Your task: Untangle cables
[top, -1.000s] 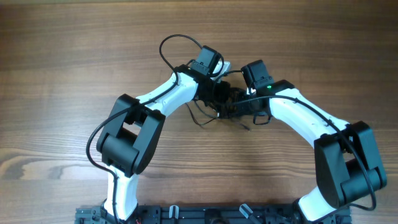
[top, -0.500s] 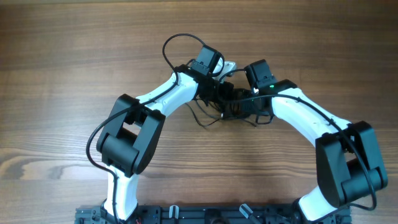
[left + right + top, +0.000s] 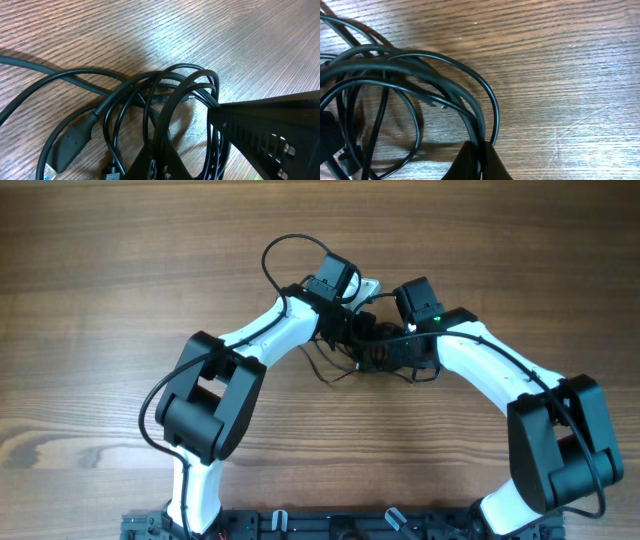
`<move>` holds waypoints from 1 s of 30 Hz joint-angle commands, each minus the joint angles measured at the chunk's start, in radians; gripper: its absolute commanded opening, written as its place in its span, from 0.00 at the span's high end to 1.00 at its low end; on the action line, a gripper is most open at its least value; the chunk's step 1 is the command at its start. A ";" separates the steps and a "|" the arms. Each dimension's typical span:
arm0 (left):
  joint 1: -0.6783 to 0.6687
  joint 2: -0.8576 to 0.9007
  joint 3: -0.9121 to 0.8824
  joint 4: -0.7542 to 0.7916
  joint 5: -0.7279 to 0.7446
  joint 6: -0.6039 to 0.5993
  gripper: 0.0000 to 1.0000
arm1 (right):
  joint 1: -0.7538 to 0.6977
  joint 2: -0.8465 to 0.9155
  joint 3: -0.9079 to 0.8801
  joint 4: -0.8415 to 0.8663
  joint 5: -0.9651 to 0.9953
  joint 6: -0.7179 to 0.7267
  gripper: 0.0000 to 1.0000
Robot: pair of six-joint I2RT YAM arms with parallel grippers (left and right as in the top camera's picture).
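The cables [image 3: 335,370] are a tangle of thin black cords in the middle of the wooden table, between my two wrists. My left gripper [image 3: 352,330] is down in the tangle. In the left wrist view it [image 3: 159,162] is shut on strands of the looped cables [image 3: 165,90], and a black plug [image 3: 70,142] lies on the wood to its left. My right gripper [image 3: 385,352] meets the tangle from the right. In the right wrist view it [image 3: 478,157] is shut on a bunch of cables [image 3: 420,70] that loop up and left. The two grippers are almost touching.
The right arm's gripper body [image 3: 270,130] fills the lower right of the left wrist view, close against the loops. A black loop [image 3: 285,250] arches behind the left wrist. Bare wooden table [image 3: 100,300] lies all round the tangle.
My right gripper has stayed about in place and closed on a bunch of cables. The left gripper has stayed shut in place.
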 commanded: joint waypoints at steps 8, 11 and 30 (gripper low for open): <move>0.006 -0.008 0.010 0.014 -0.037 -0.113 0.96 | -0.003 -0.228 0.171 -0.104 -0.423 -0.313 0.96; 0.039 -0.046 0.010 0.008 -0.036 -0.139 0.96 | -0.003 -0.366 0.171 -0.094 -0.459 -0.367 0.96; 0.052 -0.378 0.010 -0.314 -1.008 -0.290 0.96 | -0.003 -0.698 0.169 -0.010 0.559 -0.071 0.96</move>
